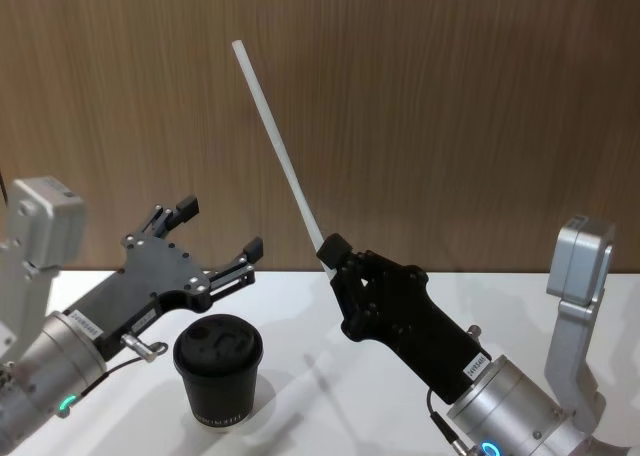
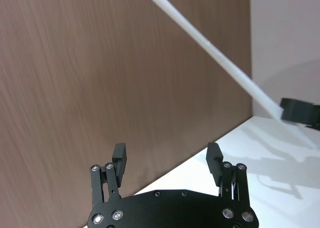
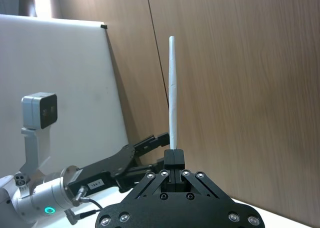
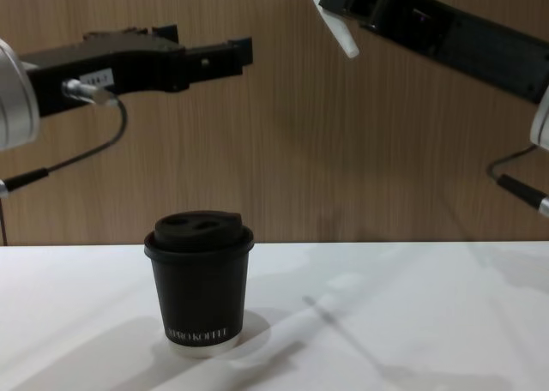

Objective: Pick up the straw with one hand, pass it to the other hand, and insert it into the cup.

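Head view: the right hand point(image 1: 330, 248) is raised above the surface point(image 1: 330, 406) and is closed on the straw point(image 1: 280, 141) near its lower end, so the straw slants up and toward the robot's left, clear of everything else. The left hand point(image 1: 220, 231) hangs with its fingers spread and nothing between them, near the straw but apart from it, above and just behind the cup point(image 1: 218, 371). The cup stands upright with its lid on. Left wrist view: the two fingers stand wide apart and the straw crosses the scene beyond them, untouched. Right wrist view: the fingers are clamped together on the straw's base, and the straw rises straight from them. Chest view: a short stub of straw shows below the right hand's grip; seen side-on, the left hand's opening is hard to judge here. Assessment: the pick-up is done. The pass to the left hand is not yet made, and insertion into the cup is outstanding.
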Controlling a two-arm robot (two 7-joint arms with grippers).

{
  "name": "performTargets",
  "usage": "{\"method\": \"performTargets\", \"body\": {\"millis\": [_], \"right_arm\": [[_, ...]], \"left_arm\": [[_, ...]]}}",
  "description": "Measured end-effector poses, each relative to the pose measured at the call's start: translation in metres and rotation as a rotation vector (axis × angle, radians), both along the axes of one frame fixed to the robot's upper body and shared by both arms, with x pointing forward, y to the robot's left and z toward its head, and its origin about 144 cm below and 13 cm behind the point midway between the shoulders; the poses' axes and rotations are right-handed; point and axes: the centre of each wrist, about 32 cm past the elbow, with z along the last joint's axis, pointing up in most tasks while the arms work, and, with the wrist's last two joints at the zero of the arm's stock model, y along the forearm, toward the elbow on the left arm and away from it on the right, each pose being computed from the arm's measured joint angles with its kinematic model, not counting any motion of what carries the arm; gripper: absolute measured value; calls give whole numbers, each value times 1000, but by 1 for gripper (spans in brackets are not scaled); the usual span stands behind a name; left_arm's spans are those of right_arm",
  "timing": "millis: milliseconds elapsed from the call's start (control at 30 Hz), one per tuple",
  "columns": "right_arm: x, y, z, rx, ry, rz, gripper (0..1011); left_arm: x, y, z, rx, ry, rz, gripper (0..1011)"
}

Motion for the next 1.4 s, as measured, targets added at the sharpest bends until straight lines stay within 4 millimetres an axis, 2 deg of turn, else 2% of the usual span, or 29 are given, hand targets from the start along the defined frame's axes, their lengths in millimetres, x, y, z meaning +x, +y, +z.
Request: {"method": "performTargets", "body": {"millis": [700, 1400], "right_arm": [[0, 0, 0, 0, -1, 0, 0], [0, 0, 0, 0, -1, 0, 0]], "left_arm": [[1, 27, 9, -123, 46, -194, 1003], [13, 30, 1, -331, 83, -366, 1003]]}}
